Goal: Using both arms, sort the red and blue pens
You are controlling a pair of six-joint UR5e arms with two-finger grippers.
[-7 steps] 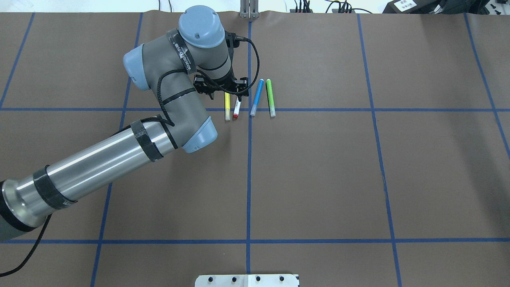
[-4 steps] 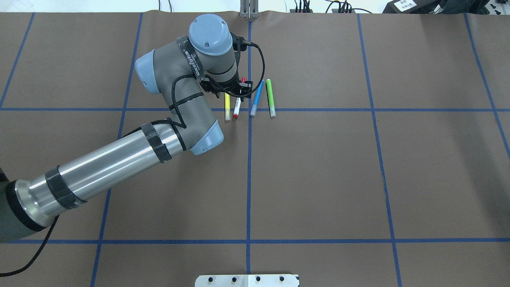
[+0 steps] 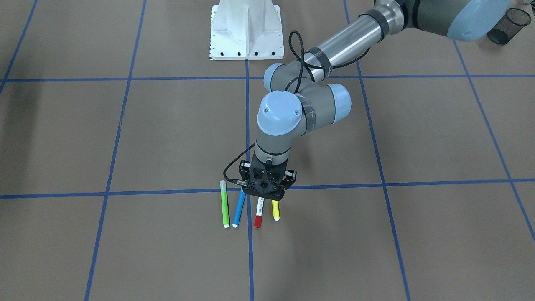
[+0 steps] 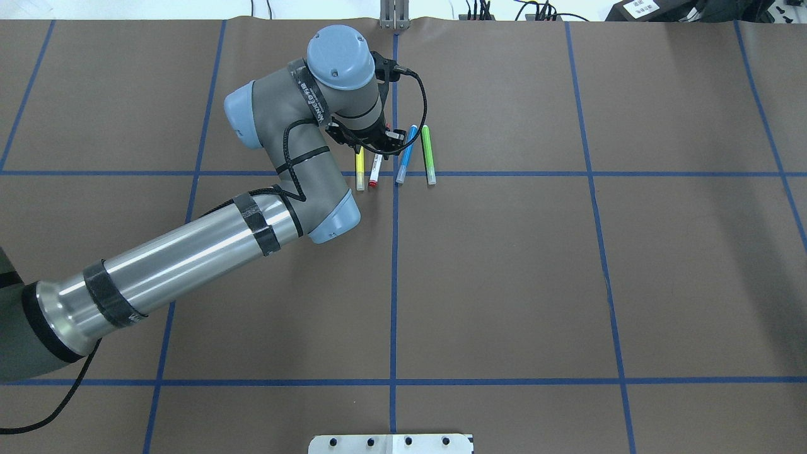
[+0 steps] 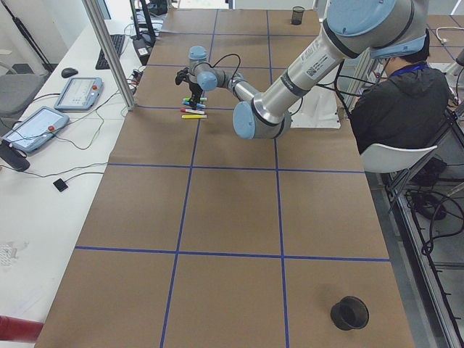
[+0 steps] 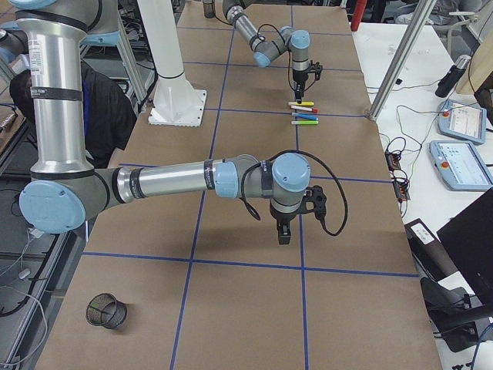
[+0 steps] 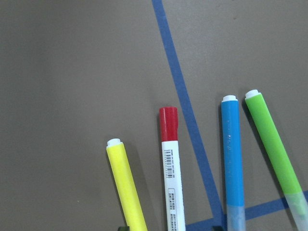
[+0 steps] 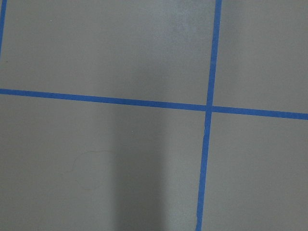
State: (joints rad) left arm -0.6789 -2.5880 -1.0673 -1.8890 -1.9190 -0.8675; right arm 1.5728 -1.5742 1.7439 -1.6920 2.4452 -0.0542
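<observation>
Two pens: red-capped pen, blue pen

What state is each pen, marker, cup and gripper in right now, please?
Left gripper: open, above the red pen.
Red pen: lying flat, capped, ungripped.
Blue pen: lying flat, capped, untouched.
Green marker: lying flat, untouched.
Yellow marker: lying flat, untouched.
Right gripper: cannot tell, seen only from the side.
Left-end mesh cup: upright, seemingly empty.
Right-end mesh cup: upright, seemingly empty.
</observation>
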